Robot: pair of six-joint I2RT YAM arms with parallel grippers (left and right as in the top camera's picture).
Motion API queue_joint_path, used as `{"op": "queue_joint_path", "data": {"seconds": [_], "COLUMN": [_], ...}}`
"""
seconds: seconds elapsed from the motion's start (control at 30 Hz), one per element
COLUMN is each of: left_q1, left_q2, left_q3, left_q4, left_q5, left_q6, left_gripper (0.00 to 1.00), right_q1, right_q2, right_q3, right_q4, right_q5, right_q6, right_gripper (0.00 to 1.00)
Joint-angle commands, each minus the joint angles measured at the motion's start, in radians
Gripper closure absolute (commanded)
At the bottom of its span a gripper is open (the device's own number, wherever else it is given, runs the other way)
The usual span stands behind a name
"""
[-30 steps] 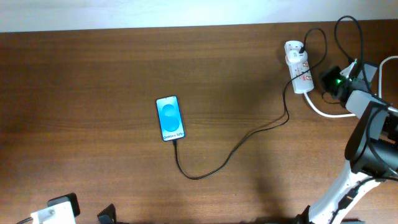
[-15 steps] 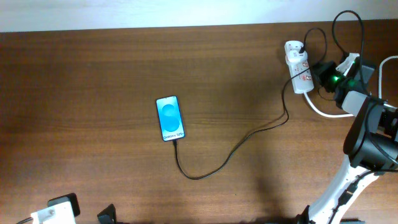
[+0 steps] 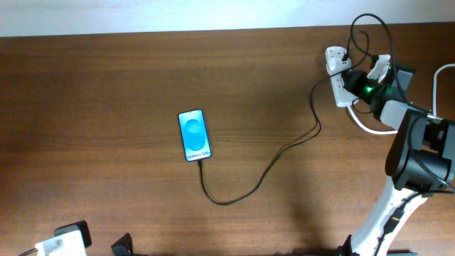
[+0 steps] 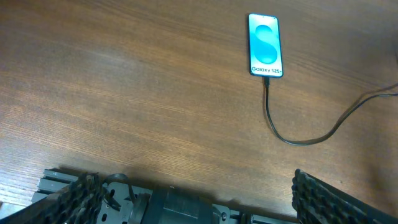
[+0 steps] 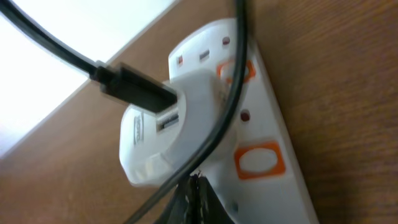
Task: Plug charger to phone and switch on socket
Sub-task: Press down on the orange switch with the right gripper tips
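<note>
The phone (image 3: 194,134) lies flat at mid-table with its blue screen lit; it also shows in the left wrist view (image 4: 265,45). The thin black charger (image 3: 229,203) is plugged into the phone's bottom edge, loops across the table, and runs up to a white adapter (image 5: 155,134) in the socket (image 3: 342,97). My right gripper (image 3: 353,82) is over the socket. In the right wrist view its shut fingertips (image 5: 194,180) touch the socket (image 5: 267,124) just beside the adapter and the cable (image 5: 230,93). My left gripper (image 4: 193,179) is open and empty near the table's front edge.
The socket's thick white cord (image 3: 370,128) curves off to the right under my right arm. Orange-ringed switches (image 5: 260,160) sit on the socket's face. The table's far edge lies just behind the socket. My left gripper is at the front left corner.
My right gripper has moved left from beside the socket to on top of it. The cable near the socket has been pushed left and its loop has lifted. Phone and left arm are unmoved.
</note>
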Motion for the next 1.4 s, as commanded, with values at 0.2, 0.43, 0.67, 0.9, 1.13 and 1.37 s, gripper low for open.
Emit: {"op": "queue_joint_path", "data": {"seconds": [0.2, 0.43, 0.67, 0.9, 1.13, 1.37], "left_q1": [0.006, 0.006, 0.006, 0.006, 0.006, 0.006], "left_q2": [-0.004, -0.004, -0.004, -0.004, -0.004, -0.004], "left_q3": [0.000, 0.000, 0.000, 0.000, 0.000, 0.000], "left_q4": [0.000, 0.000, 0.000, 0.000, 0.000, 0.000], "left_q5": [-0.018, -0.018, -0.018, -0.018, -0.018, -0.018], "left_q6": [-0.013, -0.013, -0.013, -0.013, -0.013, -0.013], "left_gripper": [0.01, 0.01, 0.01, 0.01, 0.01, 0.01], "right_q1": [-0.003, 0.010, 0.025, 0.059, 0.058, 0.058], "right_q2": [0.010, 0.011, 0.021, 0.063, 0.063, 0.063], "right_q3": [0.226, 0.234, 0.232, 0.233, 0.240, 0.240], "right_q4": [-0.276, -0.380, -0.395, -0.362, -0.303, -0.285], "right_q5": [0.087, 0.283, 0.252, 0.241, 0.245, 0.288], "right_q6": [-0.246, -0.307, -0.299, -0.299, -0.185, -0.117], "right_gripper": [0.96, 0.96, 0.96, 0.96, 0.96, 0.96]}}
